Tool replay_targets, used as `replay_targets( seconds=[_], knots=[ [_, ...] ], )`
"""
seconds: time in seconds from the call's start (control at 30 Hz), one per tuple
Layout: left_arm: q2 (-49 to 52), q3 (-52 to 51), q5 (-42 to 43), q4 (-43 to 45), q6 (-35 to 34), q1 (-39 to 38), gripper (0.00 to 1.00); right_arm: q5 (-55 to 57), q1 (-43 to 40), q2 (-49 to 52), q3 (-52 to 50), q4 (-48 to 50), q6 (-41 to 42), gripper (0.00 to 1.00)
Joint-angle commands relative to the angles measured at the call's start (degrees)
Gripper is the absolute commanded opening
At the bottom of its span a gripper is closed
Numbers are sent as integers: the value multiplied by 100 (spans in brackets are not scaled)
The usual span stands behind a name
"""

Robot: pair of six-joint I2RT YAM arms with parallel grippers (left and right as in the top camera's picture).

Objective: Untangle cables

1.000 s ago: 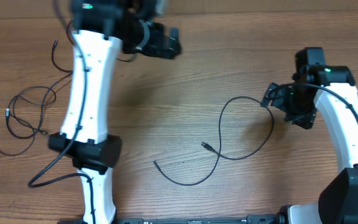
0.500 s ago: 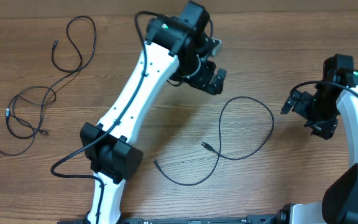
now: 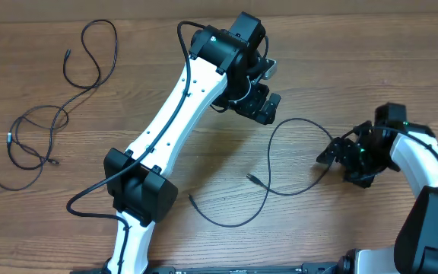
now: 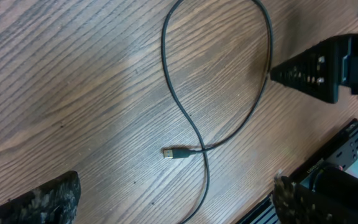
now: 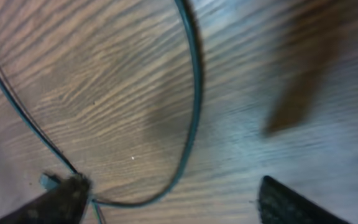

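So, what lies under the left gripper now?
Below the left gripper, its wrist view shows wooden table and a looped black cable with a silver plug. From overhead, the gripper covers the spot directly beneath itself.

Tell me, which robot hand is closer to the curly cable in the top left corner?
Left. The left gripper hangs over the middle, well right of the curly cable; the right gripper is farther right still.

Wood table (image 3: 341, 61) w/ thin blk cables (image 3: 269, 164) lying loose

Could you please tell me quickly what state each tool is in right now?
Left tool: open, holding nothing.
Right tool: open, holding nothing.
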Motion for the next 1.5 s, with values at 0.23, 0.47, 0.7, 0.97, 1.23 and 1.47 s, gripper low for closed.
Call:
replay_targets(
  seconds=[0.23,0.47,0.7,0.97,1.23,1.47],
  knots=[
    [-31,-48,-339,-28,146,15,98,-1257,13,39,-1001,1464,-50,66],
    [-31,-48,-372,-28,146,26,98,-2199,90,39,-1633,2625,-52,66],
    [-31,-48,-372,-31,146,26,98,-3386,568,39,-1943,3864,-26,57],
    [-31,-48,-374,-28,149,28,98,-3477,1390,39,-1943,4509,557,15],
    [-31,-48,225,-26,122,33,99,-4087,2000,37,-1932,4819,511,4],
    [-31,-48,1438,105,-450,50,99,-4690,2017,37,-1932,5235,487,4]
  ],
)
